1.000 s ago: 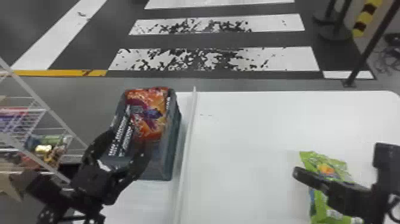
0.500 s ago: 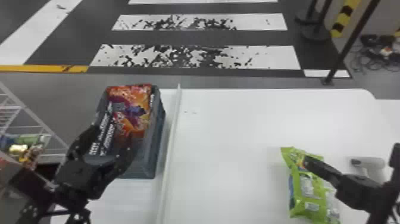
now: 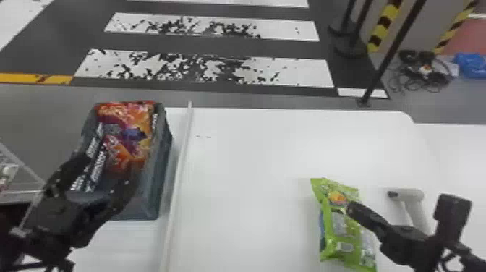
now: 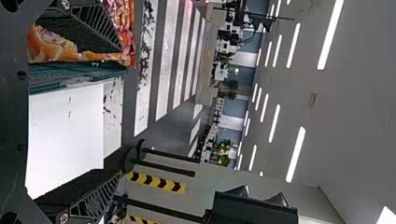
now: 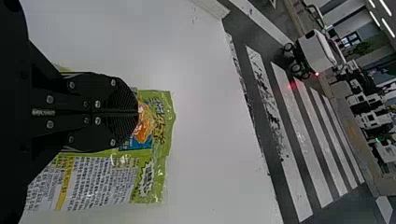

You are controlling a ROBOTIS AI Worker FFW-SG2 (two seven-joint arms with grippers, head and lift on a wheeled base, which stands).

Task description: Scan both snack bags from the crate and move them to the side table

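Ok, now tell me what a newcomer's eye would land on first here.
First, probably the green snack bag, vivid on the white table at the right, with the right gripper over it. Then the orange snack bag in the dark crate at the left, and the scuffed white floor stripes beyond the table.

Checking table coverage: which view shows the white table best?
The head view: the white table spreads widest there, far corner included. The left wrist view shows a patch; the right wrist view, part beside the green bag.
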